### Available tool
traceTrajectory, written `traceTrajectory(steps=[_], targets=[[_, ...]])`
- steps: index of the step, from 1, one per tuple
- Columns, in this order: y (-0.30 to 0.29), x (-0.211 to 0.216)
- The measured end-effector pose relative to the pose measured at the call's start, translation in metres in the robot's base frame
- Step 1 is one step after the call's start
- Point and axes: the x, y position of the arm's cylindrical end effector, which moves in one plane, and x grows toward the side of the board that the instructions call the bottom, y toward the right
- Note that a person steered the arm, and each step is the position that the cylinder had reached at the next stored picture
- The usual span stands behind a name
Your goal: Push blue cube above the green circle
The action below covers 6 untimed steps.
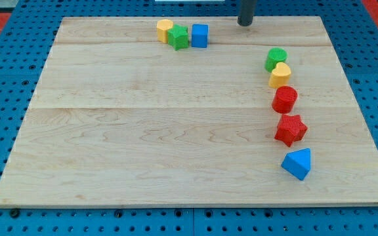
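The blue cube (200,35) sits near the view's top, right end of a short row with a green star (179,37) and a yellow block (165,30). The green circle (275,59) lies at the view's right, at the top of a column of blocks. My tip (245,23) rests on the board's top edge, to the right of the blue cube and up-left of the green circle, touching neither.
Below the green circle run a yellow heart (280,75), a red circle (284,99), a red star (290,129) and a blue triangle (298,163). The wooden board (143,131) lies on a blue pegboard.
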Motion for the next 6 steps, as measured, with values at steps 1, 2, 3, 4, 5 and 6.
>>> traceTrajectory(steps=[1, 2, 3, 4, 5, 6], targets=[[-0.054, 0.004], [-0.123, 0.023], [-0.137, 0.054], [-0.105, 0.057], [-0.041, 0.052], [0.009, 0.052]])
